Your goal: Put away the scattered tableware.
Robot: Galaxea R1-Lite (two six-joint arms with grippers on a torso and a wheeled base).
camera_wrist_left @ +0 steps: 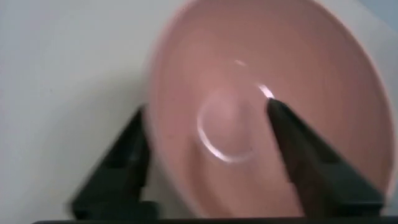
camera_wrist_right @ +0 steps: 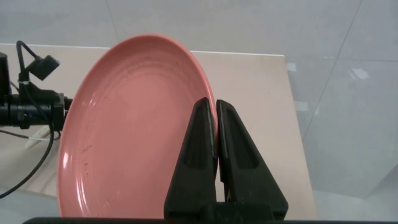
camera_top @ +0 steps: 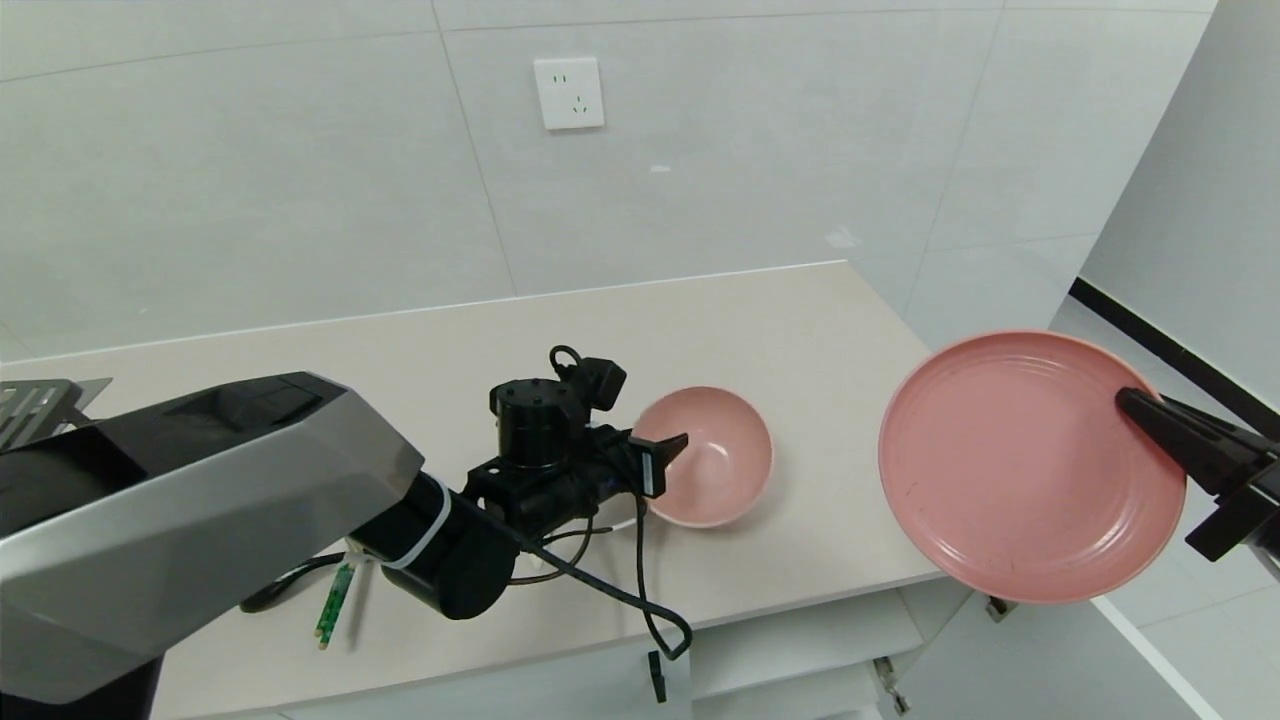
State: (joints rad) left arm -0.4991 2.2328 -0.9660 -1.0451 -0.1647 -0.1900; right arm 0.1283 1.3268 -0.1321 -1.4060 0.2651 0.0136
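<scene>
Beige countertop (camera_top: 480, 350) against grey tiled wall (camera_top: 250, 180); white socket (camera_top: 569, 92) on wall.

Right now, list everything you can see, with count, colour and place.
bowl: one, pink, mid counter.
plate: one, pink, held in the air past the counter's right end.
thin stick: one, green, counter's front, under the left arm.
counter: one, beige, against the wall.
wall socket: one, white, above the counter.
metal rack: one, grey, far left.
left jaws: black, open astride the bowl's rim.
right jaws: black, shut on the plate's rim.
</scene>
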